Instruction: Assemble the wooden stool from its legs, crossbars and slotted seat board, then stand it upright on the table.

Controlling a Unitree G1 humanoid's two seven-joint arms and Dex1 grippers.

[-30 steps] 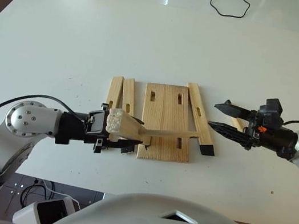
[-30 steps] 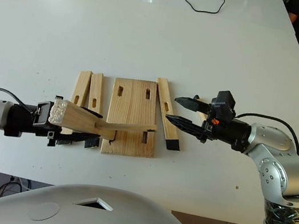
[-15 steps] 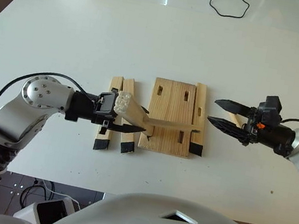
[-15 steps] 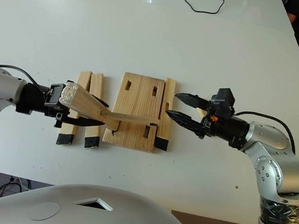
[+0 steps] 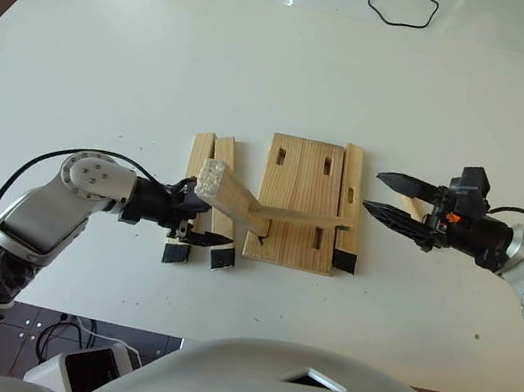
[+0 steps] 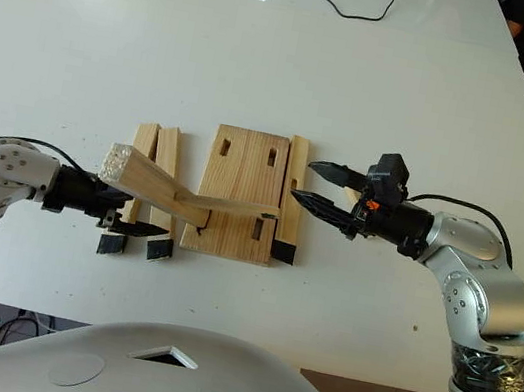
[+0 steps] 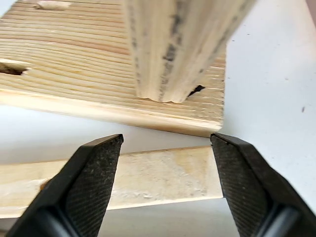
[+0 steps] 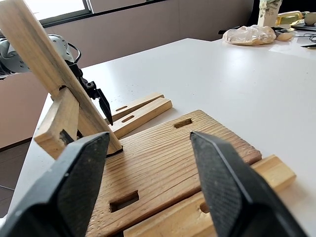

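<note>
Seat board (image 5: 304, 188): flat on table (image 5: 263, 74), one leg (image 5: 351, 181) along its right edge, two legs (image 5: 210, 158) just left. Tilted leg (image 5: 226, 200) with crossbar (image 5: 304, 219) stands at its near-left corner. Your left gripper (image 5: 206, 225) is beside that leg, jaws spread; your right gripper (image 5: 372, 193) is just right of the board, jaws spread.

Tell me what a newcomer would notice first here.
A leg with a crossbar joined to it rears up tilted over the near left corner of the slotted seat board, which lies flat on the white table. The open left pincer sits beside that leg. The open right pincer hangs just off the board's right side.
</note>
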